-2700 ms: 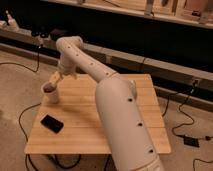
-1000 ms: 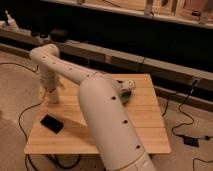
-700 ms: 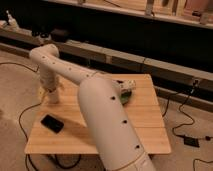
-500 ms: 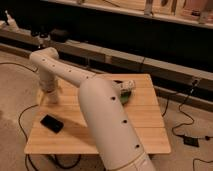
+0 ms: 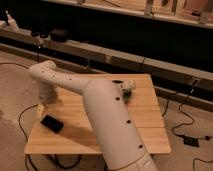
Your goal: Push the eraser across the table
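The small flat black rectangular eraser lies near the 8 o'clock corner of the square light wooden table, its long axis running 10 to 4 o'clock. The gripper hangs just beside it, at the eraser's 10 o'clock. The gripper is spread wide.

Off-white tubular arm: smooth plastic shell, fat rounded links slimming toward the wrist, small dark round holes dotted along the biggest link. Pale tan claw low at the light wooden tabletop, left edge.
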Robot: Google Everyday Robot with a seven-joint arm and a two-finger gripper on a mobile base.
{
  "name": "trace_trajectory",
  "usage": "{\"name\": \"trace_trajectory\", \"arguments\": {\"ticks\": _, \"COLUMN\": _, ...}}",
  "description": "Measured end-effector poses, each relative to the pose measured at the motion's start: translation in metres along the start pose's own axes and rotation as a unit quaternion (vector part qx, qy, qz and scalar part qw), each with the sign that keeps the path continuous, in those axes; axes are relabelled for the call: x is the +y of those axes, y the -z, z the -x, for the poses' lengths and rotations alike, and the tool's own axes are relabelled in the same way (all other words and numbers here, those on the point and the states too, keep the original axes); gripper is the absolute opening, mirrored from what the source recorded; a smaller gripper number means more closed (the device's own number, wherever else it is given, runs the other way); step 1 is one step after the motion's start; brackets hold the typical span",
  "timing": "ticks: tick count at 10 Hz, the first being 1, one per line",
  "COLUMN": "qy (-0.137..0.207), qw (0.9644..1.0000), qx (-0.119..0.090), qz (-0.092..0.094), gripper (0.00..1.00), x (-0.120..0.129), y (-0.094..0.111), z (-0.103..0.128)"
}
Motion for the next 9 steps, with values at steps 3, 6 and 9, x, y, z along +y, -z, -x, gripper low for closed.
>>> {"name": "trace_trajectory", "arguments": {"ticks": 3, "qy": 0.031, "qw": 0.9995, "qx": 0.012, "qz": 0.004, "gripper": 0.47, "x": -0.024, "y": -0.004, "z": -0.011}}
{"name": "trace_trajectory", "arguments": {"ticks": 6, "qy": 0.030, "qw": 0.9995, "qx": 0.012, "qz": 0.003, "gripper": 0.47, "x": -0.022, "y": -0.003, "z": -0.010}}
{"name": "trace_trajectory", "arguments": {"ticks": 9, "qy": 0.057, "qw": 0.9977, "qx": 0.029, "qz": -0.023, "gripper": 0.47, "x": -0.051, "y": -0.010, "z": -0.020}}
